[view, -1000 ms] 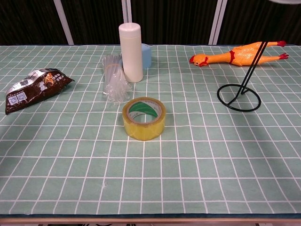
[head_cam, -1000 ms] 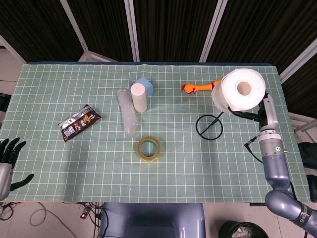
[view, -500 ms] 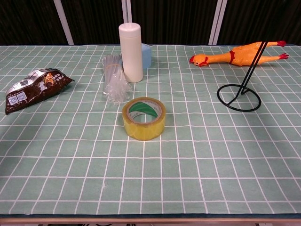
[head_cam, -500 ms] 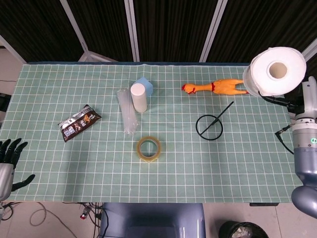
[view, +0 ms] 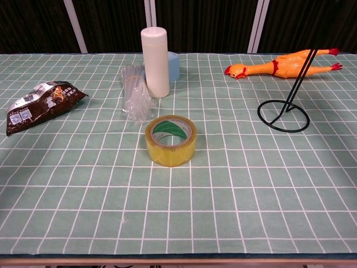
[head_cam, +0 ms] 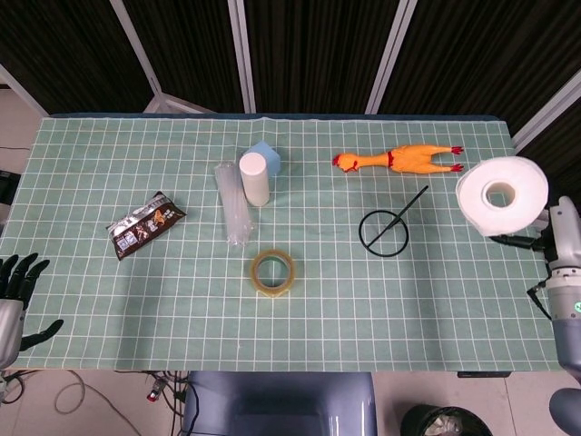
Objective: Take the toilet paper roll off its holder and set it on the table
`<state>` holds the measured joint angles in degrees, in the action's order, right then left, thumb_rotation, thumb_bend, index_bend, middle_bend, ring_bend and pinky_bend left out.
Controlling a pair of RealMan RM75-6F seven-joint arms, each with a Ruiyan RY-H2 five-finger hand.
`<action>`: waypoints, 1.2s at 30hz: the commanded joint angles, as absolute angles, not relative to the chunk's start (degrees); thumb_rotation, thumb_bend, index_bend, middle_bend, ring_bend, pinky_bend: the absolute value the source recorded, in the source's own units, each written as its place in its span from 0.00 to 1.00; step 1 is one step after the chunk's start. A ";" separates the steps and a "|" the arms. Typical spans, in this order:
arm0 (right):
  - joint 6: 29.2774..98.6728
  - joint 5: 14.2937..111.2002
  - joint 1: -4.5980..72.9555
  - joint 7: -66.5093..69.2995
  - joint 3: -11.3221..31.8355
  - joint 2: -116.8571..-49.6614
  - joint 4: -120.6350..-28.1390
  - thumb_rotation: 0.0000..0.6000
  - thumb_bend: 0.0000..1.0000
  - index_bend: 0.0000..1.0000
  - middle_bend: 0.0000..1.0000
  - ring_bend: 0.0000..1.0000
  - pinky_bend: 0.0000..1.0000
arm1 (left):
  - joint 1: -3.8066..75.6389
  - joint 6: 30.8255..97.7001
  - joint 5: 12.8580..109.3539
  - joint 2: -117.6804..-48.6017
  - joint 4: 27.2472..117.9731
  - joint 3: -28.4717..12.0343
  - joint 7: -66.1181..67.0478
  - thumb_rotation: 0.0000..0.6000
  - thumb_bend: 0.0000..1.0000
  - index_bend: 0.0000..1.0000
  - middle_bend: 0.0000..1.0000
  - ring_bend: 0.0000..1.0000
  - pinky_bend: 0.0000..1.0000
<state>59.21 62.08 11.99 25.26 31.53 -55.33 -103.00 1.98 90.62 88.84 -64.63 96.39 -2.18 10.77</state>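
A green gridded table [head_cam: 363, 291] seen from above, taking its middle as the centre of a clock face. Between eight and nine o'clock at the table edge, the left hand [head_cam: 16, 291] hangs empty with fingers spread. Near the centre lies a roll of yellow tape [head_cam: 273, 272]. At nine o'clock sits a dark snack packet [head_cam: 145, 222]. At three o'clock the toilet paper roll [head_cam: 502, 195] is off the black wire holder [head_cam: 386, 229] and carried by the right hand [head_cam: 536, 238], which is mostly hidden behind the roll, so the exact grip cannot be told. The roll sits over the table's right edge. Farther, at twelve o'clock, a white bottle [head_cam: 254, 178], then a rubber chicken [head_cam: 399, 160]. Released this close to the edge, the roll could tip or run off onto the floor.
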 commanded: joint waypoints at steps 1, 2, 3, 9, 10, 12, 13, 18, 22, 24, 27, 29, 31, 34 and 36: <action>60.06 67.09 8.93 28.43 26.08 -56.91 -101.75 1.00 0.03 0.39 0.28 0.09 0.00 | 1.98 90.63 88.90 -64.61 96.41 -2.17 10.70 1.00 0.04 0.14 0.06 0.00 0.00; 59.61 67.77 8.66 29.14 24.99 -57.21 -101.57 1.00 0.03 0.39 0.28 0.09 0.00 | 1.97 90.66 88.93 -64.60 96.40 -2.16 10.66 1.00 0.04 0.14 0.06 0.00 0.00; 59.04 68.36 8.45 29.89 23.99 -57.44 -101.42 1.00 0.03 0.39 0.27 0.09 0.00 | 1.96 90.69 88.96 -64.59 96.40 -2.16 10.62 1.00 0.04 0.14 0.06 0.00 0.00; 54.53 69.60 8.65 35.15 19.52 -59.50 -99.82 1.00 0.03 0.39 0.27 0.08 0.00 | 1.99 90.65 88.90 -64.52 96.36 -2.21 10.37 1.00 0.04 0.14 0.06 0.00 0.00; 53.81 69.56 8.96 35.88 19.22 -59.90 -99.52 1.00 0.03 0.39 0.26 0.08 0.00 | 2.00 90.62 88.87 -64.53 96.36 -2.22 10.37 1.00 0.04 0.14 0.06 0.00 0.00; 52.09 69.23 9.79 37.46 18.76 -60.81 -99.07 1.00 0.03 0.39 0.24 0.07 0.00 | 2.03 90.57 88.84 -64.57 96.34 -2.23 10.42 1.00 0.04 0.14 0.06 0.00 0.00; 51.19 69.06 10.24 38.20 18.55 -61.22 -98.89 1.00 0.03 0.39 0.23 0.06 0.00 | 2.05 90.52 88.85 -64.60 96.33 -2.22 10.48 1.00 0.04 0.14 0.06 0.00 0.00; 49.07 68.26 12.33 41.50 18.25 -65.01 -97.05 1.00 0.03 0.39 0.20 0.05 0.00 | 2.10 90.42 88.93 -64.72 96.32 -2.15 10.80 1.00 0.04 0.14 0.06 0.00 0.00; 49.47 66.76 14.00 42.01 18.64 -69.34 -93.87 1.00 0.03 0.37 0.18 0.04 0.00 | 2.05 90.52 88.82 -64.73 96.33 -2.22 10.80 1.00 0.04 0.14 0.06 0.00 0.00; 49.21 66.10 14.66 41.77 18.59 -70.52 -92.90 1.00 0.03 0.35 0.17 0.03 0.00 | 2.04 90.56 88.81 -64.72 96.35 -2.24 10.78 1.00 0.04 0.14 0.06 0.00 0.00; 48.56 64.99 15.59 41.31 18.53 -71.82 -91.40 1.00 0.03 0.35 0.15 0.02 0.00 | 2.06 90.53 88.78 -64.77 96.35 -2.24 10.86 1.00 0.04 0.14 0.06 0.00 0.00; 48.48 64.33 16.16 40.76 18.50 -72.71 -89.94 1.00 0.03 0.34 0.15 0.02 0.00 | 2.09 90.46 88.80 -64.80 96.35 -2.22 10.96 1.00 0.04 0.14 0.06 0.00 0.00; 48.57 63.87 16.50 40.40 18.54 -73.30 -88.82 1.00 0.03 0.33 0.14 0.02 0.00 | 2.09 90.44 88.83 -64.82 96.38 -2.19 11.03 1.00 0.04 0.14 0.06 0.00 0.00; 48.75 63.55 16.78 40.32 18.69 -73.66 -87.32 1.00 0.03 0.30 0.12 0.01 0.00 | 2.09 90.45 88.84 -64.85 96.43 -2.18 11.14 1.00 0.04 0.14 0.06 0.00 0.00; 48.36 63.85 16.83 40.85 18.59 -73.29 -86.69 1.00 0.03 0.25 0.09 0.00 0.00 | 2.07 90.50 88.82 -64.87 96.44 -2.21 11.20 1.00 0.04 0.14 0.06 0.00 0.00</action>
<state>48.60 63.75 16.73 40.53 18.62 -73.45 -86.97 2.07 90.50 88.82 -64.87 96.44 -2.21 11.19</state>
